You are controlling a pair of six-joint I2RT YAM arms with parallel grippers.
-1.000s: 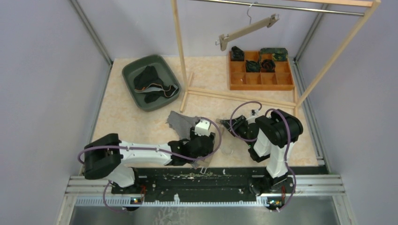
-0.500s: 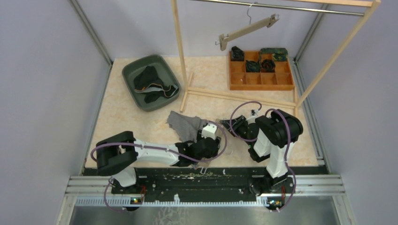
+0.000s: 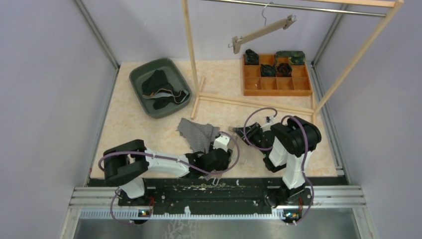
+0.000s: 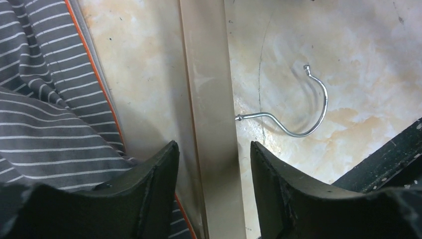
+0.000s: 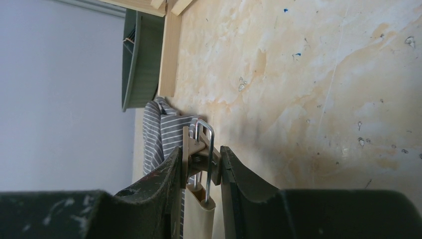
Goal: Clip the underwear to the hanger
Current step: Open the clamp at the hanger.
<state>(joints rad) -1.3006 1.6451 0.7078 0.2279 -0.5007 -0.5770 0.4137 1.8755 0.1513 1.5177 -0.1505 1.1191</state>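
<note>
The right gripper (image 5: 200, 152) pinches the clip (image 5: 205, 130) at the bottom middle of its view, the left gripper (image 4: 211, 149) straddles the hanger (image 4: 206, 74) with jaws apart, and the striped underwear (image 4: 45, 99) lies at that view's left, so if the hanger slides, the clip may miss the underwear.

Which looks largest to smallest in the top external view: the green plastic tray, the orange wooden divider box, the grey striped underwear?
Tied first: orange wooden divider box and green plastic tray, too alike in apparent size to rank.
Last: grey striped underwear, clearly the smallest.
</note>
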